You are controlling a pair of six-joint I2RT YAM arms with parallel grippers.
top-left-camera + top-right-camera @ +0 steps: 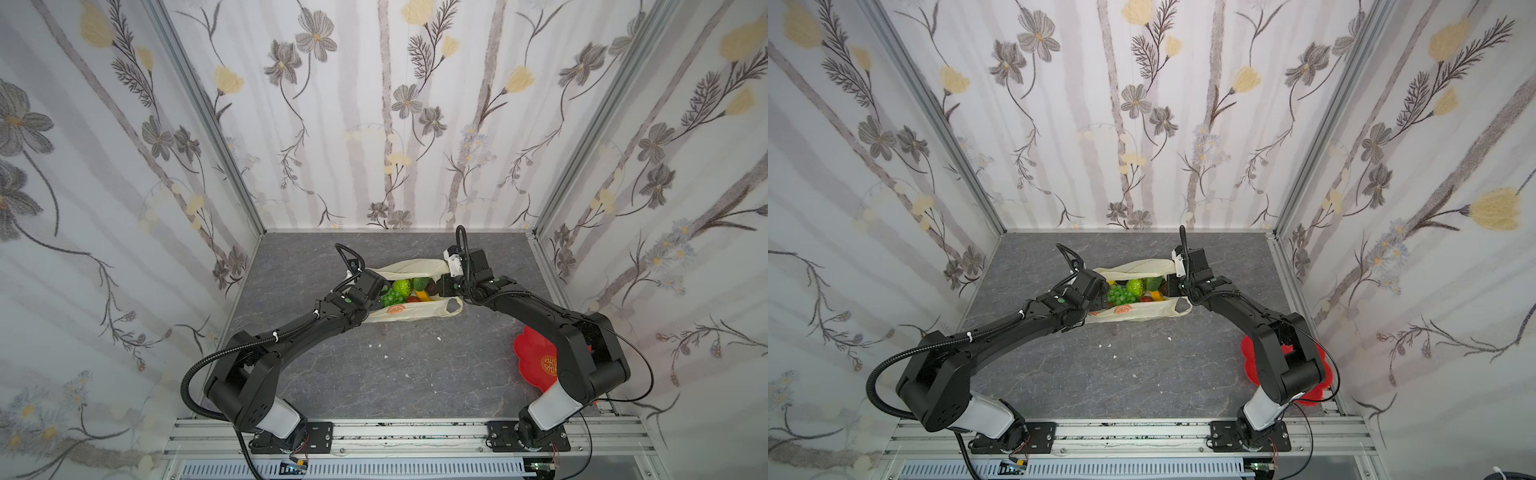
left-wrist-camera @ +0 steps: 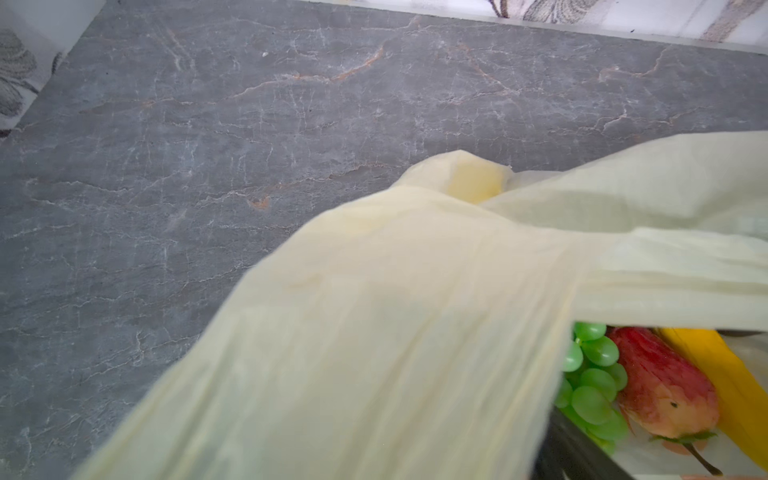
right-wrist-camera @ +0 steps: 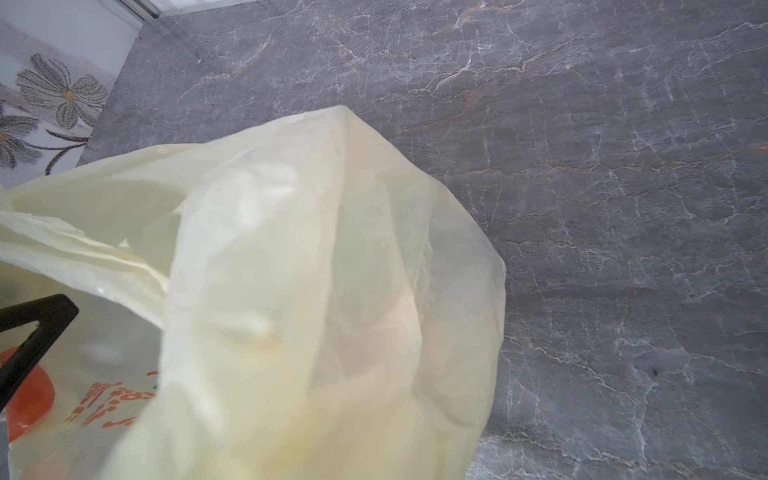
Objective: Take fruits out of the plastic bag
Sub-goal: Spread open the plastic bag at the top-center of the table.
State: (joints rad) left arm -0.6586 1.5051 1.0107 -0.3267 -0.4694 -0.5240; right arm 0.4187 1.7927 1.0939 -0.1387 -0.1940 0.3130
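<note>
Bag: thin pale-yellow plastic bag (image 1: 415,311) open on grey table (image 1: 415,374), small glossy toy fruits (image 1: 401,289) inside
Right gripper (image 1: 436,286): spread wide open, at bag rim
Left gripper (image 1: 380,291): beside grapes (image 1: 392,297); spread unclear
Risk: draped film may snag claws, dragging bag

Red flower-shaped dish (image 1: 530,361) on grey marble tabletop (image 1: 395,386) near right edge; white scraps (image 1: 386,356) mid-table; floral walls (image 1: 353,104) around.

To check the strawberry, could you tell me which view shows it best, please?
Left wrist view: the strawberry shows large and close. Both top views show a tiny red speck; the right wrist view misses it.
</note>
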